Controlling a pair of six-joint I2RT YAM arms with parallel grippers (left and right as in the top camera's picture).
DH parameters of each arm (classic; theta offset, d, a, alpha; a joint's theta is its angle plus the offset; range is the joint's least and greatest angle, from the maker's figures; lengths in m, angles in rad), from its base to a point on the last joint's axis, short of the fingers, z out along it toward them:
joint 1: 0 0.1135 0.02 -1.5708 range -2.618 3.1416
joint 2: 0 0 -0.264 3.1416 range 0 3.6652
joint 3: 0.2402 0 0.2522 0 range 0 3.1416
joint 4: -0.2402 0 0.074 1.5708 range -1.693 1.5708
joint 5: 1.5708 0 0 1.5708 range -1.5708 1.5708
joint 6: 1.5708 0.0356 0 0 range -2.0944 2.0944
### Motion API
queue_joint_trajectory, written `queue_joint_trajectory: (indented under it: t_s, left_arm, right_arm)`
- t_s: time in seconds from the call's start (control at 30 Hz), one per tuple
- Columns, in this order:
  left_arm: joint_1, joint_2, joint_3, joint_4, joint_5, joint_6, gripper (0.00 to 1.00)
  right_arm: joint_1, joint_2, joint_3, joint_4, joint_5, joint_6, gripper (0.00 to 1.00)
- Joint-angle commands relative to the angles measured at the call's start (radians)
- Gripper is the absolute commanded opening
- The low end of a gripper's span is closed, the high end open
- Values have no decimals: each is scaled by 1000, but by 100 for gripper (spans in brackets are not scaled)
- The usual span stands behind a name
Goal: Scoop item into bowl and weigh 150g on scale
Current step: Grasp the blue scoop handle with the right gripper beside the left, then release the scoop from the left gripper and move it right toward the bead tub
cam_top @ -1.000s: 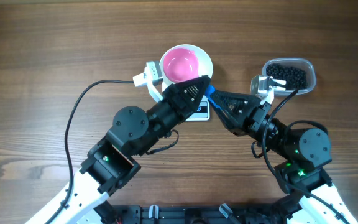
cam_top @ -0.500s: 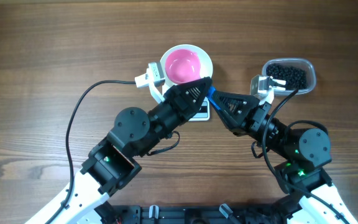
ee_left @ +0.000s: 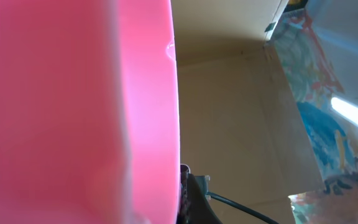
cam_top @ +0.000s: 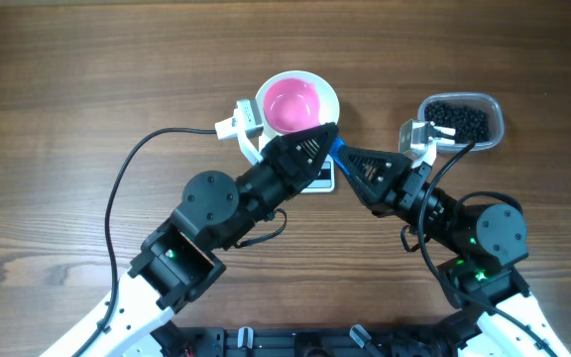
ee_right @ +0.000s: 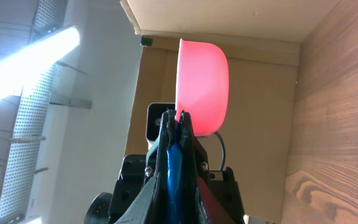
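From the overhead view, the bowl (cam_top: 262, 94) stands at the middle rear of the tabletop (cam_top: 117, 79). The pink scoop head is held above it, and no beads show in it. The scale (cam_top: 321, 180) shows only as a corner just in front of the bowl, because the left arm lies over it. I cannot tell whether the bowl rests on the scale or only beside it. The item (cam_top: 461, 119) is all in the clear tub (cam_top: 496, 114) at the right rear, well apart from the bowl, so I judge that the scooping is not yet begun.

The left gripper (cam_top: 323, 135) is above the bowl's near right rim and the right gripper (cam_top: 347, 157) is just beside it. Between them is a thin blue piece (cam_top: 335, 150), probably the handle of a scoop. The two arms meet here, I think, so that the tool can pass from one to the other, or so that one arm steadies it.

In the left wrist view, the pink scoop head fills the left half, very near the camera. Only a bit of the fingers shows. This gripper is fully together, but I cannot tell what, if anything, it pinches.

In the right wrist view, the two black fingers are drawn together on the blue piece, which runs edge-on between them. The scoop head is straight ahead, past the fingertips. A narrow grip like this suits a flat handle and keeps it from twisting.
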Motion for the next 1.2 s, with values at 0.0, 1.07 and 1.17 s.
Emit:
queue_joint_trajectory:
  t_s: [0.0, 1.07, 1.17]
  left_arm:
    - [-5, 3, 11, 3, -18, 23, 5]
    - [2, 3, 11, -298, -17, 179, 100]
    - [2, 3, 11, -345, -18, 248, 100]
  right_arm:
    - [5, 1, 23, 2, -16, -1, 13]
    - [-37, -1, 48, -387, 343, -424, 5]
    - [-88, -1, 102, -523, 340, -504, 4]
